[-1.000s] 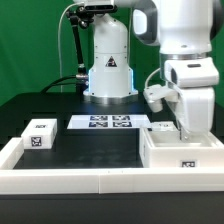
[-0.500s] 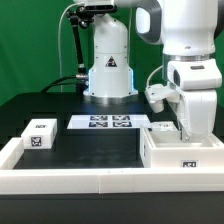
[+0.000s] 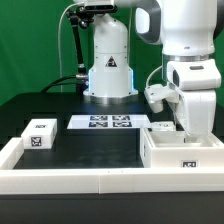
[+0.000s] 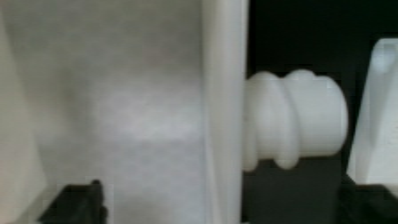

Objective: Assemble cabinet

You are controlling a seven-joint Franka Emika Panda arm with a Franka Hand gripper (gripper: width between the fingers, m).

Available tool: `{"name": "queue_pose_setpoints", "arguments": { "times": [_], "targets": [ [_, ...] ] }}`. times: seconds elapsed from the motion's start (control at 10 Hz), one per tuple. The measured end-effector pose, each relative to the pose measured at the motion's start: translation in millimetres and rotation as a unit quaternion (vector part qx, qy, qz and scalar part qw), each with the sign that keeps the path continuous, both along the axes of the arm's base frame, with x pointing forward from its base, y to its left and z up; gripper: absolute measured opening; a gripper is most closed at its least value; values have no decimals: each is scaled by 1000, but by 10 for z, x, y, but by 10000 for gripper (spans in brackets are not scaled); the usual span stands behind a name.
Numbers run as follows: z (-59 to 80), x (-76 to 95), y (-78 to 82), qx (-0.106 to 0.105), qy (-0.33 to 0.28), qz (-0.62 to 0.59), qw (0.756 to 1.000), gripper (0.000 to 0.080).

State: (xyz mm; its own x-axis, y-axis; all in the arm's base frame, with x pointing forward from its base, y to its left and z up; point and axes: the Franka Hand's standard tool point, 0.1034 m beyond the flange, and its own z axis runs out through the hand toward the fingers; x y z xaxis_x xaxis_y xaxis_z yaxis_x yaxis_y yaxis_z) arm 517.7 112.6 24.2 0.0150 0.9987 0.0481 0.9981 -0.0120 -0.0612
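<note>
The black table (image 3: 100, 150) carries the cabinet (image 3: 185, 152). The marker board (image 3: 110, 123) lies beside the cabinet, toward the exterior view's left, and a small tagged block (image 3: 40, 133) lies farther that way. The gripper (image 3: 190, 128) dips into the cabinet's top; I cannot tell whether it grips anything.

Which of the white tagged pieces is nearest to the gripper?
The large cabinet body at the exterior view's right: the gripper is at it; the small tagged block lies far toward that view's left.
</note>
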Motion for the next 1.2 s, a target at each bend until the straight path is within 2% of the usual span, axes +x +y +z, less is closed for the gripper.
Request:
{"name": "queue_pose_setpoints", "arguments": {
  "times": [0.1, 0.2, 0.6, 1.0, 1.2],
  "targets": [
    [0, 0, -1, 0, 0, 0, 1000, 686],
    [0, 0, -1, 0, 0, 0, 1000, 779],
    [13, -14, -3, -1, 0, -1, 1000, 796],
    [341, -305, 37, -9, -12, -7, 1000, 796],
    [453, -490, 132, -12, -12, -17, 1000, 796]
  ]
}}
